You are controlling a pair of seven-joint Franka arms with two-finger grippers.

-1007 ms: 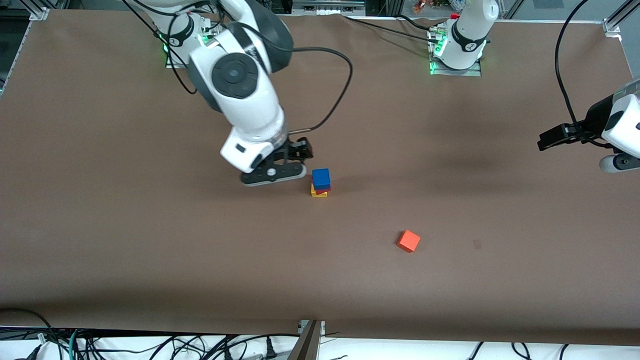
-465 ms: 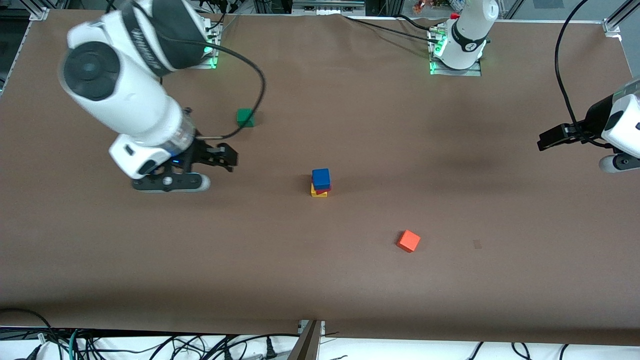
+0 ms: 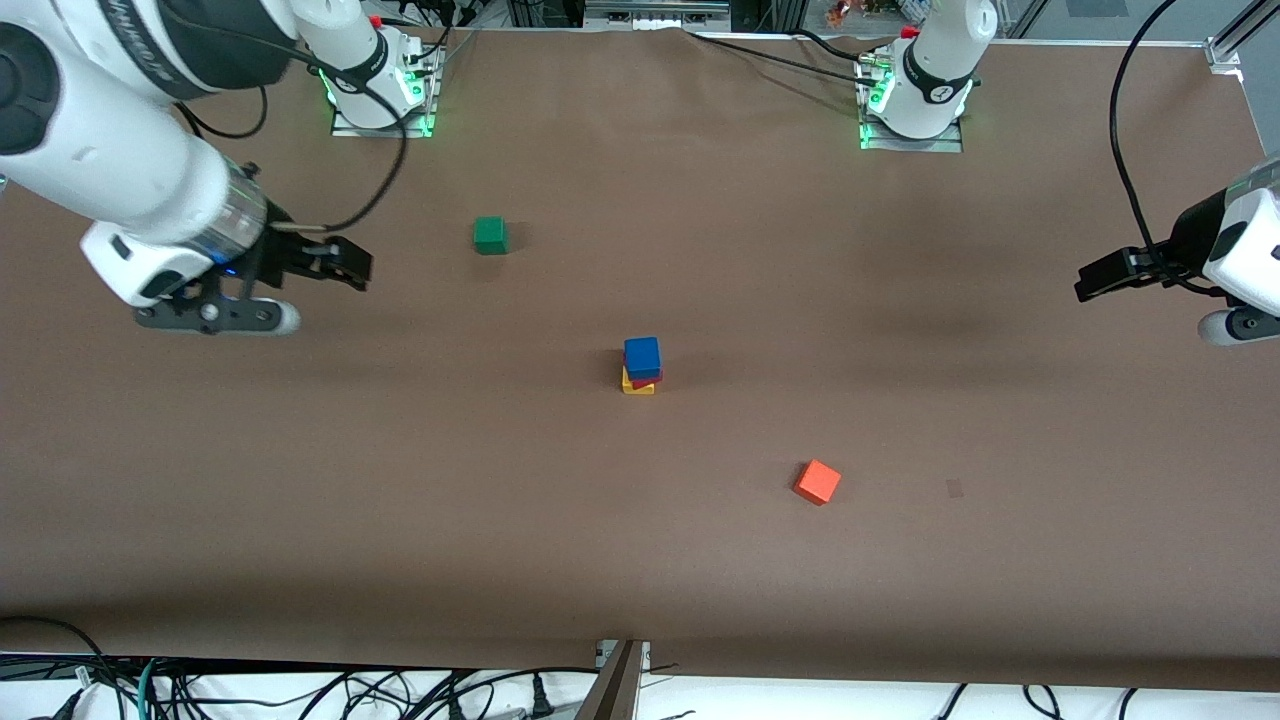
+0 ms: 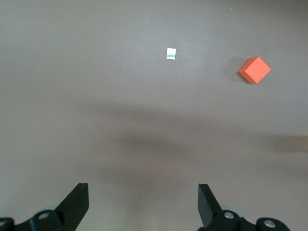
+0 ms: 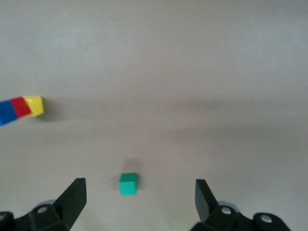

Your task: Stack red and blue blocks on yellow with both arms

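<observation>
The blue block (image 3: 641, 356) sits on the red block (image 3: 650, 380), which sits on the yellow cube (image 3: 634, 386), in a slightly uneven stack at the table's middle. The stack also shows in the right wrist view: blue (image 5: 6, 112), red (image 5: 20, 107), yellow (image 5: 35, 106). My right gripper (image 3: 215, 318) is open and empty, up over bare table near the right arm's end, well away from the stack; its own view shows it (image 5: 139, 199) spread wide. My left gripper (image 3: 1236, 325) waits open and empty over the left arm's end (image 4: 143, 202).
A green cube (image 3: 489, 235) lies farther from the front camera than the stack, toward the right arm's end, and shows in the right wrist view (image 5: 128, 184). An orange-red cube (image 3: 817, 482) lies nearer, toward the left arm's end (image 4: 254, 70). A small white tag (image 4: 171, 54) lies on the mat.
My right arm has swung away from beside the stack toward its own end of the table, uncovering the green cube. The stack and the left arm have not moved.
</observation>
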